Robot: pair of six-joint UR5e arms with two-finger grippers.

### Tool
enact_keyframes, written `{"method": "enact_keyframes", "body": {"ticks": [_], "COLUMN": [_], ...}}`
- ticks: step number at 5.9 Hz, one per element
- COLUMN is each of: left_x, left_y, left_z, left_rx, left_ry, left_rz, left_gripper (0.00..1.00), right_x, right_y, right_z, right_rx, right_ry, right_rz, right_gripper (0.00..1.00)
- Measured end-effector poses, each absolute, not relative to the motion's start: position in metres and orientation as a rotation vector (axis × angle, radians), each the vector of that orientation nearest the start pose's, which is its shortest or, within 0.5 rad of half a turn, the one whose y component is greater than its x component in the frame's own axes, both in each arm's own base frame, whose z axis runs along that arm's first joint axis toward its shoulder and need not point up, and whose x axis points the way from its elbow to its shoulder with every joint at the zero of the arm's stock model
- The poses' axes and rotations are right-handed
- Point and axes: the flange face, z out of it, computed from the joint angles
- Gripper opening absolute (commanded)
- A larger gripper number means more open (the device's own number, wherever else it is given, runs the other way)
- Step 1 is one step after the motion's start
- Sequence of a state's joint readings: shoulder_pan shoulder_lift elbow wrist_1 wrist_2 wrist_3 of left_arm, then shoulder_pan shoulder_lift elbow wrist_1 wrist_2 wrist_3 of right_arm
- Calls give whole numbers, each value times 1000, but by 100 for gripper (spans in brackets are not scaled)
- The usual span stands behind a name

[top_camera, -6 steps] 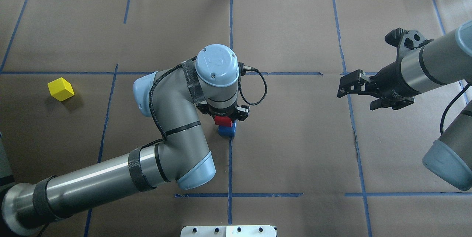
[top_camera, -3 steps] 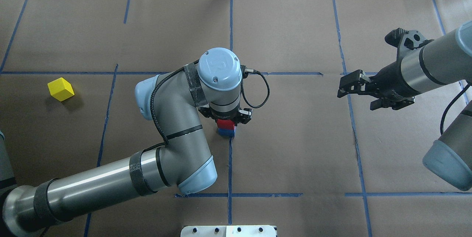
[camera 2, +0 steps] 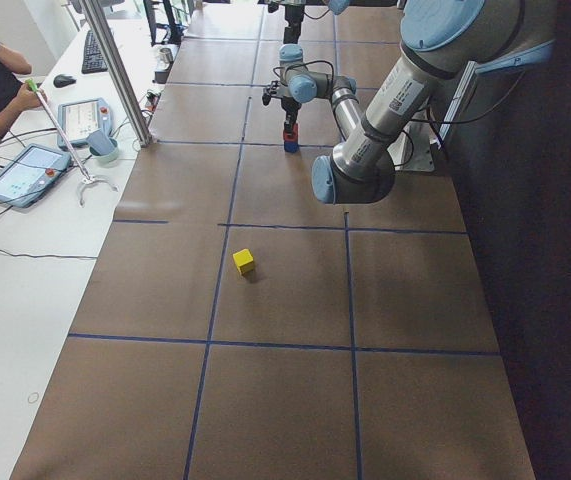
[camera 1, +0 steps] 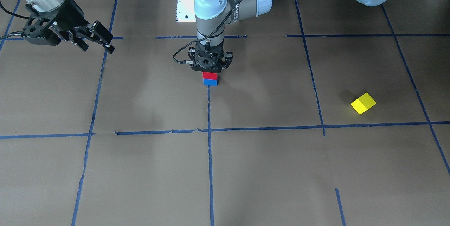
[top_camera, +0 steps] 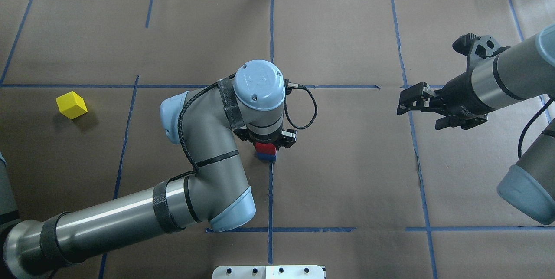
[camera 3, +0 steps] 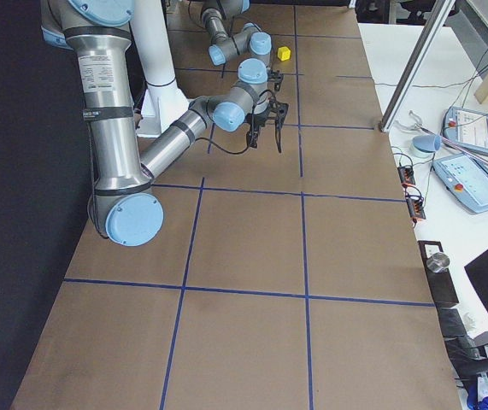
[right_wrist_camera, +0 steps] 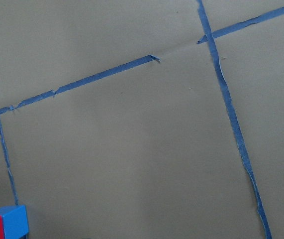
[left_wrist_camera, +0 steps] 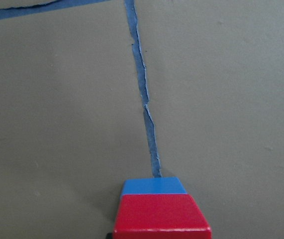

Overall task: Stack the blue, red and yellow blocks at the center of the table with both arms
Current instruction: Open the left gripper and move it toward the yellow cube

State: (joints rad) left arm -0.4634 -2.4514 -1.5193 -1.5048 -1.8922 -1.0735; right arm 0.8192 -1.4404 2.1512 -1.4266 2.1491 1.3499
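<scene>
A red block (camera 1: 210, 75) sits squarely on a blue block (camera 1: 210, 82) at the table's centre, on a blue tape line. My left gripper (camera 1: 210, 71) points straight down over the stack and is shut on the red block (top_camera: 265, 146). The left wrist view shows the red block (left_wrist_camera: 160, 214) over the blue block (left_wrist_camera: 153, 185). A yellow block (top_camera: 71, 105) lies alone far to the left, but on the right in the front view (camera 1: 363, 103). My right gripper (top_camera: 417, 116) is open and empty, hovering to the right of the stack.
Brown paper with blue tape lines (top_camera: 270, 192) covers the table. The white robot base plate (top_camera: 269, 271) is at the near edge. An operators' side table with tablets (camera 2: 25, 170) runs along the far edge.
My left gripper has barely moved and still holds the red block on the blue block. The right arm and the yellow block have not moved.
</scene>
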Motion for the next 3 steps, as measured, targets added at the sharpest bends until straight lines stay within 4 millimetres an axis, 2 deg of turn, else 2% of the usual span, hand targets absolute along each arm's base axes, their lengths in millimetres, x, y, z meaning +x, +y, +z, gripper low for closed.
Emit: {"method": "enact_keyframes", "body": {"ticks": [1,2,3], "left_x": [607,606,606], "left_y": [-417,-417,-417], "left_z": [143,143,142], "left_rx": [79,81,83], "left_ry": [813,814,814], "left_rz": [154,153,152], "left_gripper": [83,96,100], "right_x": [-271,-270,-270], "right_y": [-405,-405,-405], "right_z": [307,307,306], "right_rx": [-58,-57,-57], "right_ry": [-992,-993,-994], "right_rz": [301,301,301], "right_gripper": [100,100,100]}}
